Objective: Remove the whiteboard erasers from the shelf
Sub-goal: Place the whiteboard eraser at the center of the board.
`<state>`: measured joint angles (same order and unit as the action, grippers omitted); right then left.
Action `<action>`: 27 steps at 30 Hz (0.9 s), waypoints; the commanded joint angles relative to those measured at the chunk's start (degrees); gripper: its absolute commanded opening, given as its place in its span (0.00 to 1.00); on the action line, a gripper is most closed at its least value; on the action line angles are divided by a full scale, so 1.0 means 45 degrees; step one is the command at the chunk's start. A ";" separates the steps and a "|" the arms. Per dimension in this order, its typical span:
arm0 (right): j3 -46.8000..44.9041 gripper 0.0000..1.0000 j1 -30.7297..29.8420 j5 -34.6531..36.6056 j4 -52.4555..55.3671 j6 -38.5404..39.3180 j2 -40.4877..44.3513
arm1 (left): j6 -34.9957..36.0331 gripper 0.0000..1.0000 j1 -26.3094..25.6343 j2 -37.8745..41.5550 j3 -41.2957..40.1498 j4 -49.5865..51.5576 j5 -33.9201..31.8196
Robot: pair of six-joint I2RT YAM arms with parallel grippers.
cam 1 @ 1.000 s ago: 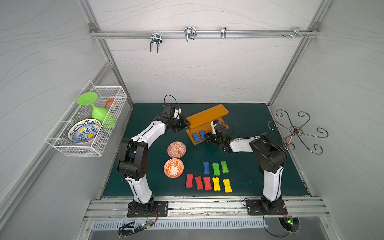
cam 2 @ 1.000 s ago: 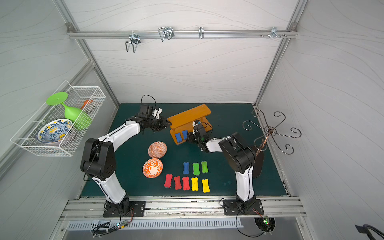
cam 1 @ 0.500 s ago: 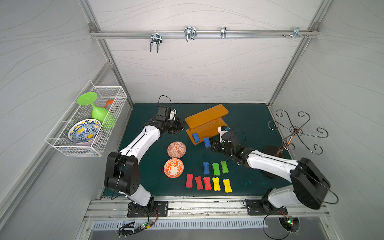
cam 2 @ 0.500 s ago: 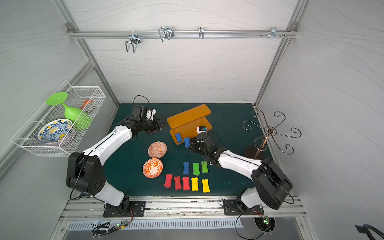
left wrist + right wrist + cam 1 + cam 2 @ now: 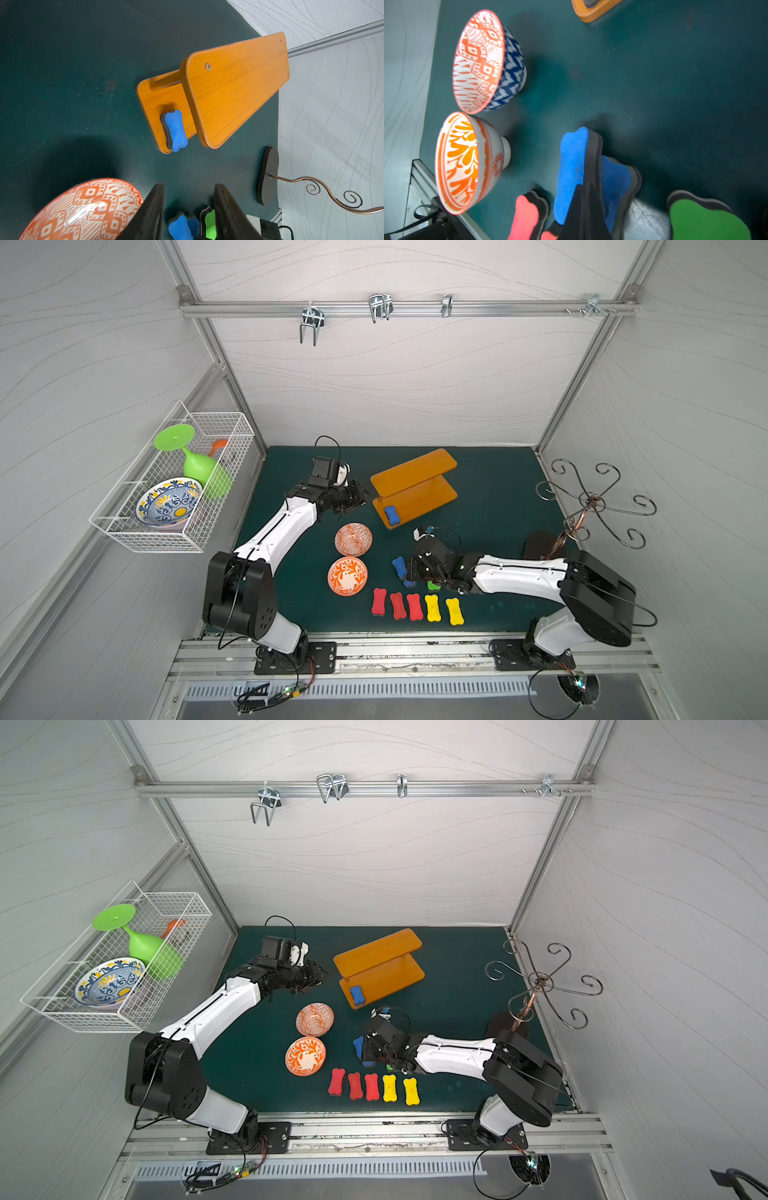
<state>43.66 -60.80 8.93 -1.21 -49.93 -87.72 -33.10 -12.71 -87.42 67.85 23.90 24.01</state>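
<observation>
The orange shelf (image 5: pixel 415 485) (image 5: pixel 234 87) stands at the back of the mat, with one blue eraser (image 5: pixel 391 515) (image 5: pixel 175 131) on its lower board. My right gripper (image 5: pixel 405 568) (image 5: pixel 583 187) is shut on a second blue eraser (image 5: pixel 398 565) (image 5: pixel 572 162), held on edge just over a third blue eraser (image 5: pixel 410 583) (image 5: pixel 614 180) lying on the mat beside a green eraser (image 5: pixel 432 585). In front lie three red erasers (image 5: pixel 397 605) and two yellow erasers (image 5: pixel 444 609). My left gripper (image 5: pixel 363 495) (image 5: pixel 188 185) is open and empty, left of the shelf.
Two orange patterned bowls (image 5: pixel 353 539) (image 5: pixel 348 576) sit left of the eraser rows. A curly metal hook stand (image 5: pixel 590 506) stands at the right edge. A white wire basket (image 5: pixel 224 435) with a green glass and a bowl hangs on the left wall.
My right gripper has carried a blue eraser off the shelf's lower board to the front, next to the eraser rows. My left gripper has drawn back from the shelf's left end.
</observation>
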 commanded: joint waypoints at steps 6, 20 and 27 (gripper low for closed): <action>0.0409 0.00 -0.0202 0.0039 0.0888 0.0357 -0.0238 | 0.0203 0.43 0.0324 -0.0003 0.0058 -0.0252 0.0188; 0.1549 0.00 -0.0943 -0.0126 0.2322 0.1154 -0.0833 | 0.0227 0.43 0.0399 0.0039 0.0022 -0.0251 0.0216; 0.1537 0.04 -0.0942 -0.0687 0.2889 0.1273 -0.1008 | 0.0227 0.43 0.0442 0.0012 0.0048 -0.0253 0.0276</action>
<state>50.30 -64.66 7.27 8.47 -45.32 -91.53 -33.10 -11.18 -87.46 67.79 23.88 24.45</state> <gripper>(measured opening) 0.041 0.430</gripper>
